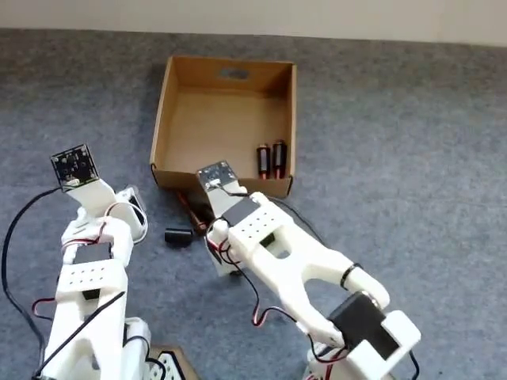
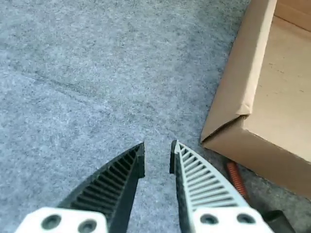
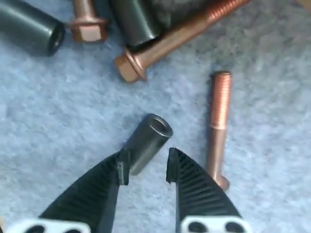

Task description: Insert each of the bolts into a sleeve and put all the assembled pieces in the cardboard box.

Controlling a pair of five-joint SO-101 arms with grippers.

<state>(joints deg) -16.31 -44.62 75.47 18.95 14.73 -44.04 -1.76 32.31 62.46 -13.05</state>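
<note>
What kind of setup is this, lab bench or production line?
Likely a hobby or research tabletop, not a production line: two white arms with exposed wiring on a grey felt-like mat, a plain cardboard box as the bin, loose bolts and sleeves beside it.

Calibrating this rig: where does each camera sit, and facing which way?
High view: fixed overhead, looking down on the cardboard box, left arm, right arm.
Left wrist view: on the left wrist, facing past the open left pincer to the box corner.
Right wrist view: on the right wrist, facing past the open right pincer to a sleeve and bolts.
Shared: high and left wrist views both show the box.
</note>
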